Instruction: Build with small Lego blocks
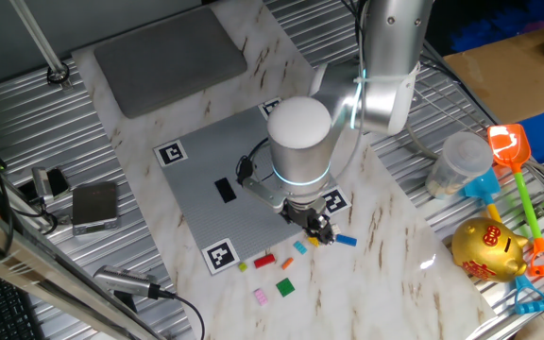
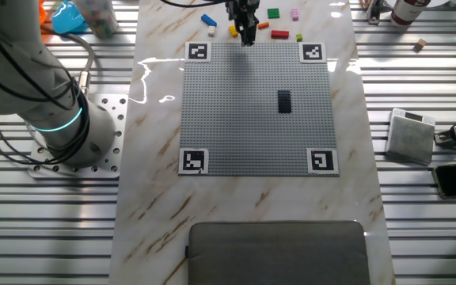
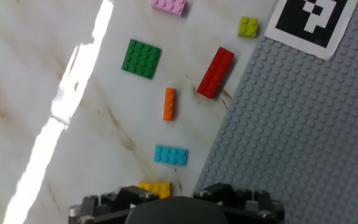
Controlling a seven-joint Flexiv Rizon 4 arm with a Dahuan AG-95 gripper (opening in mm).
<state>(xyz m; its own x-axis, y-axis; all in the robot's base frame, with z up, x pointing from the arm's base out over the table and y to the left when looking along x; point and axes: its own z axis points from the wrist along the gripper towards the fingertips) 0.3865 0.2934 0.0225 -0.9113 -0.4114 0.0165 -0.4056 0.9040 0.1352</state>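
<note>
Lego blocks lie loose on the tabletop (image 3: 55,186) beside the grey baseplate (image 3: 303,137). Gripper (image 3: 166,202) hovers over the yellow block (image 3: 154,187); jaws are open. Centre the fingers across its short sides before descending.

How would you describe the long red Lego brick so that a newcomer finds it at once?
Start at the large grey studded baseplate and go to its edge near the corner marker. On the marble beside it lies the long red Lego brick, the only red brick, larger than the thin orange brick next to it.
</note>
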